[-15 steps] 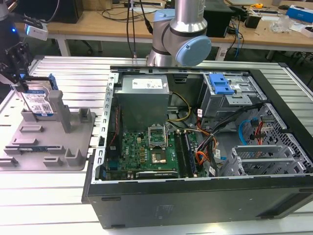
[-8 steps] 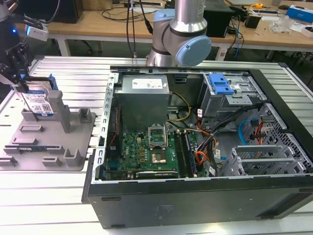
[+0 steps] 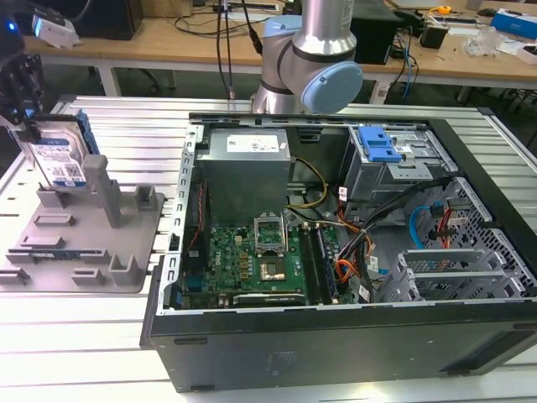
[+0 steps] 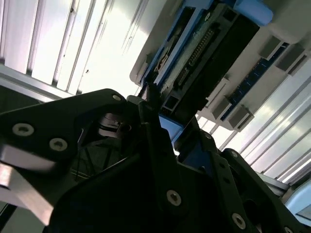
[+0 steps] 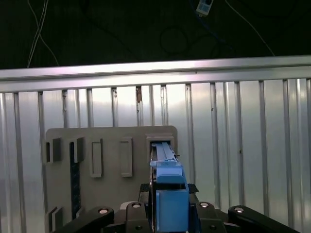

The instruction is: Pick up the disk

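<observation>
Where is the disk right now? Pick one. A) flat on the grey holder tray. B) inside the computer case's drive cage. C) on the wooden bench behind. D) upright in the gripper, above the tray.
D: in the exterior view the disk stands upright, clamped by the gripper above the grey holder tray; the first wrist view shows the fingers closed on its blue edge.

One disk (image 3: 60, 155); one holder tray (image 3: 75, 243); one computer case (image 3: 336, 252).
</observation>
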